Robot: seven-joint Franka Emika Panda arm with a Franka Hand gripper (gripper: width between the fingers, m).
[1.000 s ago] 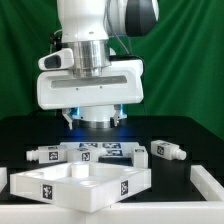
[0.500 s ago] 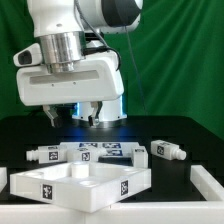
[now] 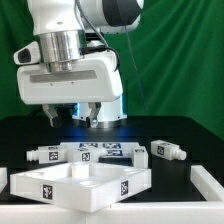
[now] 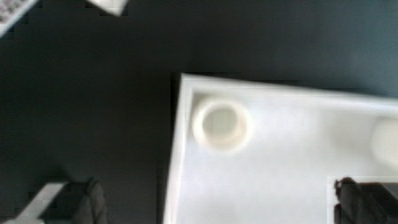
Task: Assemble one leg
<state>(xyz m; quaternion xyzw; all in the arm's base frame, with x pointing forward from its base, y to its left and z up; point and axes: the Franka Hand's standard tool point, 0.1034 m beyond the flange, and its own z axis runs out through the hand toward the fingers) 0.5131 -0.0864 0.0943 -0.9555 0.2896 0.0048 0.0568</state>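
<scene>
My gripper (image 3: 70, 118) hangs open and empty well above the table, over the exterior view's left half. Short white tagged legs lie on the black table behind the panel: one at the left (image 3: 42, 155), one at the right (image 3: 168, 150), and more tagged white pieces between them (image 3: 112, 151). The large square white panel (image 3: 85, 182) with a raised rim lies in front. In the wrist view my gripper (image 4: 217, 205) is above a corner of the panel (image 4: 294, 170), near a round socket (image 4: 222, 125). Both dark fingertips (image 4: 71, 200) stand far apart.
White raised pieces stand at the table's far right (image 3: 210, 180) and far left (image 3: 4, 178) edges. A second round socket (image 4: 388, 140) shows at the wrist view's edge. White shapes (image 4: 111, 5) lie beyond the panel in the wrist view.
The arm moved to the exterior view's left between one second and half a second ago. It has moved only slightly since. The parts on the table have not moved.
</scene>
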